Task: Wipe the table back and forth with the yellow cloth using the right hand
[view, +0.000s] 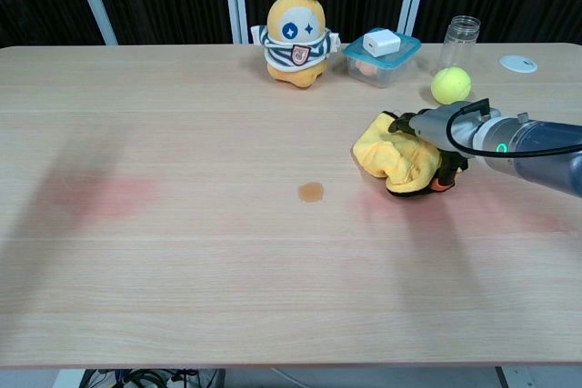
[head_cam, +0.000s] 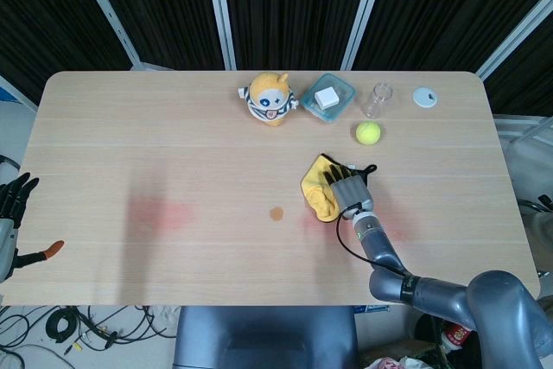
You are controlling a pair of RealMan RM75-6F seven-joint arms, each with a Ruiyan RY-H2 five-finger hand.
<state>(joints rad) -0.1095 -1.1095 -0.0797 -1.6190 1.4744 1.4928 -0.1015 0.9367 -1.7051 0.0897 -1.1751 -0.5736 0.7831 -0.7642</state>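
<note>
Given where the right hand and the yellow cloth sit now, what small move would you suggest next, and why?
Probably slide the right hand, pressing the crumpled yellow cloth, leftward across the light wooden table toward the small brown spot: the spot lies uncovered just left of the cloth.

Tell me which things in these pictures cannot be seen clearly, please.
- Right hand fingers: chest view, partly hidden by the yellow cloth.
- Left hand: head view, cut by the left edge; absent from chest view.
- Orange item in the lidded container: chest view, blurred by its wall.
- White disc: too small to identify.
</note>
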